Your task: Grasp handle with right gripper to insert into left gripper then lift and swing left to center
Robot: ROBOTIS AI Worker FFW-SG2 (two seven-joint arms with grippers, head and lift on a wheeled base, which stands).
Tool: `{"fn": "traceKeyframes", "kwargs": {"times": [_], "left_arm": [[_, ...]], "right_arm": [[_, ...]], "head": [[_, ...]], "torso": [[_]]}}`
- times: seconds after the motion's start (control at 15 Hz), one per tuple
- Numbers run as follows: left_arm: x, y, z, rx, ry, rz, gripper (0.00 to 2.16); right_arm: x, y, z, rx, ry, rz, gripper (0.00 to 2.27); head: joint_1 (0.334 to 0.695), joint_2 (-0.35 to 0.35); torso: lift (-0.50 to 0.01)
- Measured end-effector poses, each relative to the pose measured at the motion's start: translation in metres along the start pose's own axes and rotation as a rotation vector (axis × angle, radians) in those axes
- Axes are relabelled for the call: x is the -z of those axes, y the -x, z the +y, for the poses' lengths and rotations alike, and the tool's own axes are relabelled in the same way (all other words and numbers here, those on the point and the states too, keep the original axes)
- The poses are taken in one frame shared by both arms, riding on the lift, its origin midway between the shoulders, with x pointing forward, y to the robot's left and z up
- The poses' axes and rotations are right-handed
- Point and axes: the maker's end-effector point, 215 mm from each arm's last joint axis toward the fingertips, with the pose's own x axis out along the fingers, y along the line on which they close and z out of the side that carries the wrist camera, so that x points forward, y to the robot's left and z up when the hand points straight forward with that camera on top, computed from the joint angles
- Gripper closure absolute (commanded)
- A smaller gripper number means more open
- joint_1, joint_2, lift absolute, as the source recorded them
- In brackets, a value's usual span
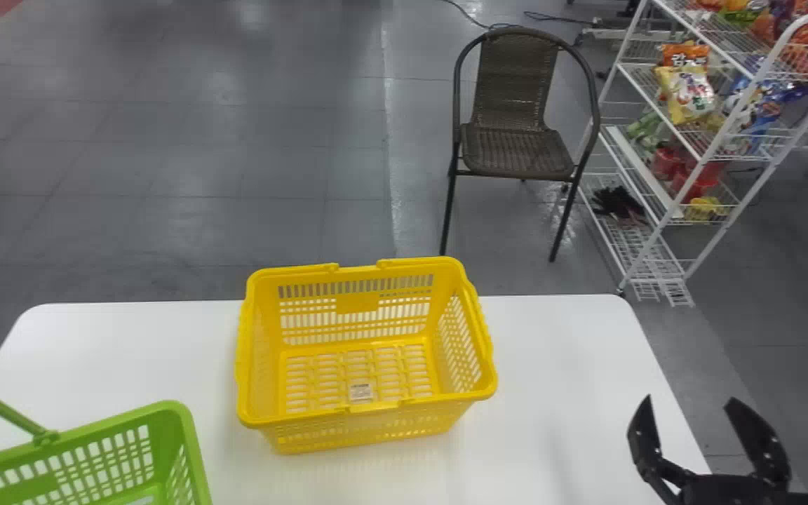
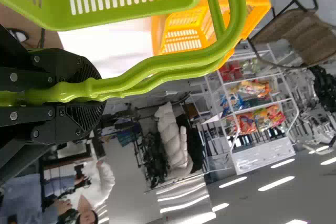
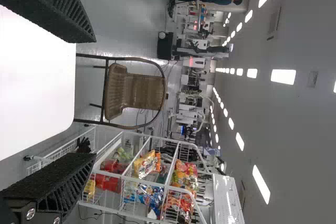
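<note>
At the near-left corner of the white surface [image 1: 530, 351] was the green basket [image 1: 71, 466], of latticed plastic; could not tell whether it touched down. The left pincer [image 2: 90, 90] was closed around its handle [image 2: 184, 61], two smooth, glossy bars side by side with a rippled grip portion. Handle stood up from the rim. Basket's long axis ran aslant, right end farther forward. Right pincer [image 1: 689, 407]: wide apart, nothing between its black, ribbed fingers, at the surface's right edge. Yellow basket [image 1: 358, 414], slotted and rectangular, sat mid-surface, lengthwise roughly across.
</note>
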Motion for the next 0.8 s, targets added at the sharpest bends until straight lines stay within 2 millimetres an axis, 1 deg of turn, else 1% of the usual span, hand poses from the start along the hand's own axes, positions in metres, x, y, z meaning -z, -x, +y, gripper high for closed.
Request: {"fn": "traceKeyframes", "kwargs": {"times": [0.07, 0.13, 0.33, 0.47, 0.73, 0.8], "left_arm": [[0.013, -0.014, -0.011, 0.025, -0.009, 0.017, 2.06], [0.022, -0.026, -0.021, 0.047, -0.018, 0.029, 2.06], [0.048, -0.057, -0.051, 0.104, -0.046, 0.074, 2.06], [0.064, -0.080, -0.071, 0.157, -0.055, 0.098, 2.06], [0.085, -0.124, -0.093, 0.230, -0.055, 0.142, 2.06], [0.090, -0.138, -0.101, 0.257, -0.055, 0.157, 2.06]], "right_arm": [[0.001, 0.000, -0.001, 0.001, 0.001, 0.002, 0.02], [0.001, 0.001, -0.001, 0.001, 0.001, 0.002, 0.02], [0.001, 0.001, 0.002, -0.002, -0.001, 0.001, 0.02], [0.002, 0.001, 0.004, -0.005, -0.003, 0.003, 0.02], [0.000, 0.001, 0.006, -0.010, -0.004, 0.005, 0.02], [0.000, 0.002, 0.006, -0.009, -0.003, 0.006, 0.02]], "head": [[0.695, -0.240], [0.695, -0.274], [0.695, -0.349], [0.695, -0.350], [0.695, -0.350], [0.695, -0.350]], "torso": [[0.000], [0.000], [0.000], [0.000], [0.000], [0.000]]}}
